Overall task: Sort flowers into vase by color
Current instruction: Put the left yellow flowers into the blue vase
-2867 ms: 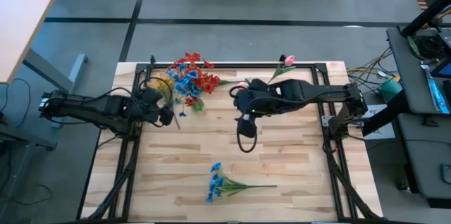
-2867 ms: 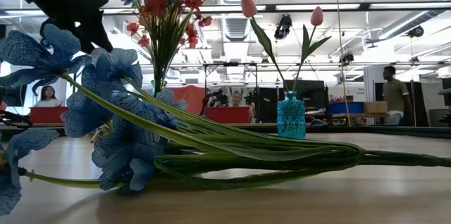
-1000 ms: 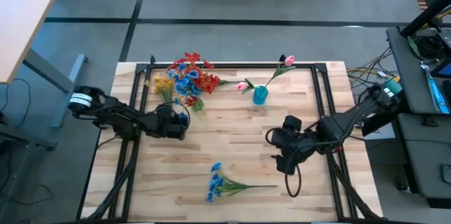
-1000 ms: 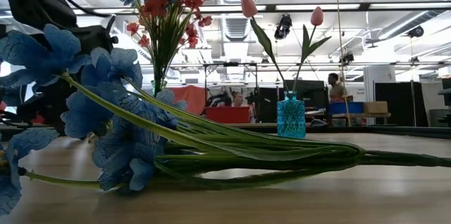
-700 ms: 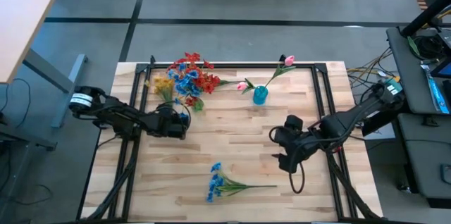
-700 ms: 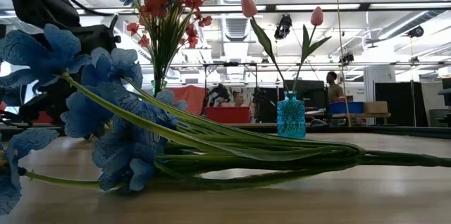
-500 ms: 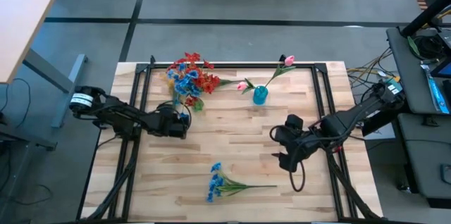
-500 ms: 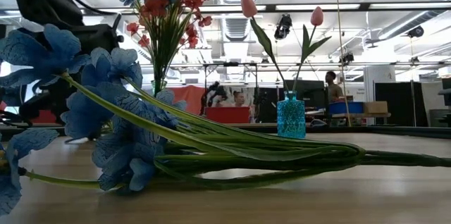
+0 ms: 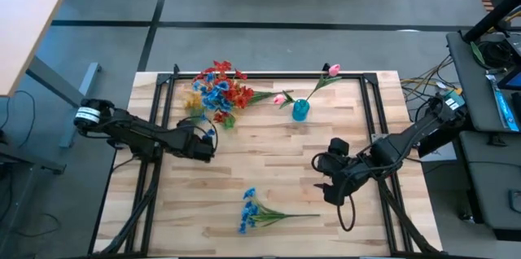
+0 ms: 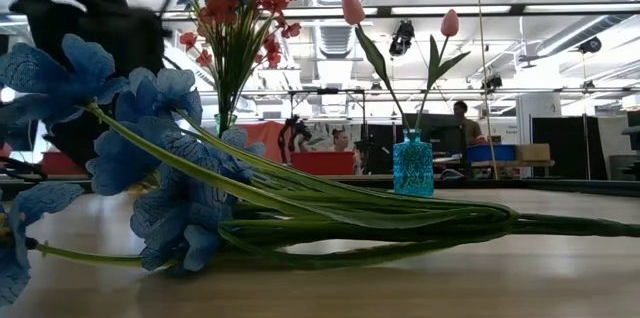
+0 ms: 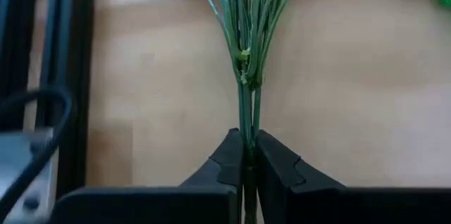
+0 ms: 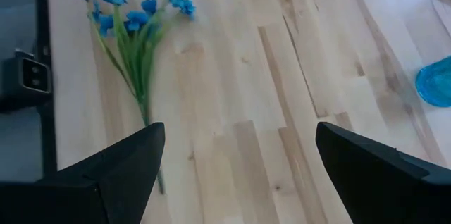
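My left gripper (image 9: 203, 145) is at the table's left and is shut on the thin green stems (image 11: 246, 55) of a flower spray. Its yellow blooms (image 9: 193, 101) lie just beyond, beside the vase (image 10: 224, 121) of red and blue flowers (image 9: 221, 88). A blue vase (image 9: 300, 110) at the far middle holds two pink buds (image 10: 353, 7). A blue spray (image 9: 254, 210) lies flat near the front edge. My right gripper (image 12: 239, 134) hovers open to that spray's right (image 9: 335, 195), with nothing between its fingers. My left gripper pinches the bundle of green stems (image 11: 246, 124) between its two fingers, below the point where the stems fan out. The stems run straight on out of the fingertips, in line with the fingers, over the wooden table.
Black frame rails (image 9: 159, 129) run along the table's left, right and far sides. The wooden top (image 9: 269, 161) between the two grippers is bare. People and desks show in the room beyond the table.
My right gripper has drifted a little toward the table's near edge and stays open. My left arm has come down toward the table top, and its dark bulk fills more of the low view.
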